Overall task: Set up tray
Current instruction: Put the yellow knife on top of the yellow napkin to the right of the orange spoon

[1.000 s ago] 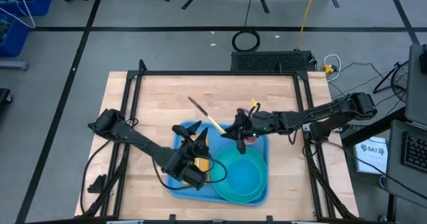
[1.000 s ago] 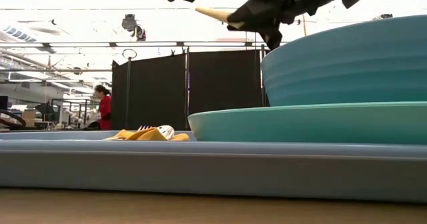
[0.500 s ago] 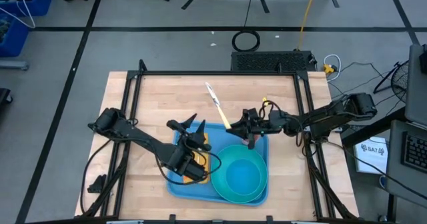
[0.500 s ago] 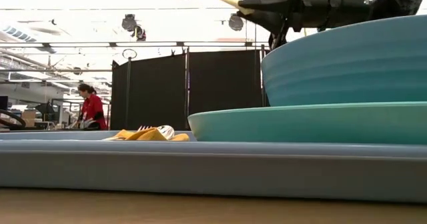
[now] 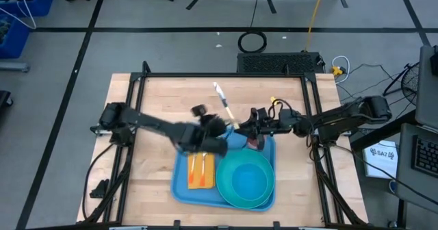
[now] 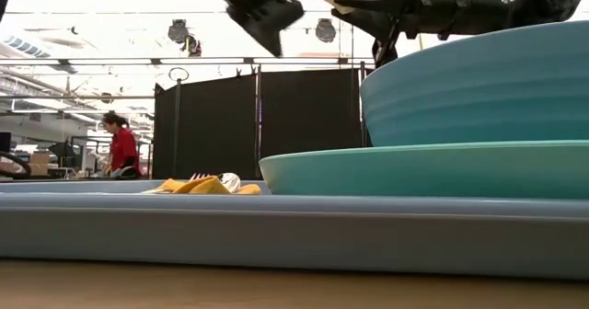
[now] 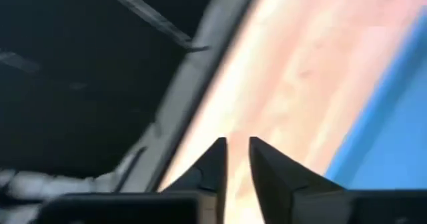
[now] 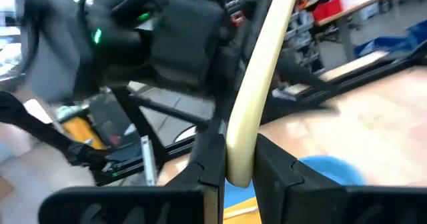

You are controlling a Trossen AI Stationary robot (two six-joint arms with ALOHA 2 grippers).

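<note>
A blue tray [image 5: 183, 186] is lying on the near middle of a wooden bench [image 5: 157, 100], seen from above. A turquoise bowl is sitting on a turquoise plate [image 5: 241, 201] on the tray's right side, and a yellow napkin [image 5: 201, 172] with cutlery on it is lying on the tray's left side.

The right end effector [image 5: 239, 125] is hovering over the tray's far edge, closed on the cream handle of a utensil [image 5: 223, 105] whose metal end is pointing toward the far side of the bench. The right wrist view is showing that handle [image 8: 257, 71] pinched between the two dark fingers.

The left end effector [image 5: 213, 129] is blurring above the tray's far left corner; its fingers [image 7: 210, 167] are nearly together with a thin gap, holding nothing.

The task is looking well advanced: dishes and napkin are placed, while the held utensil is not yet set down.
</note>
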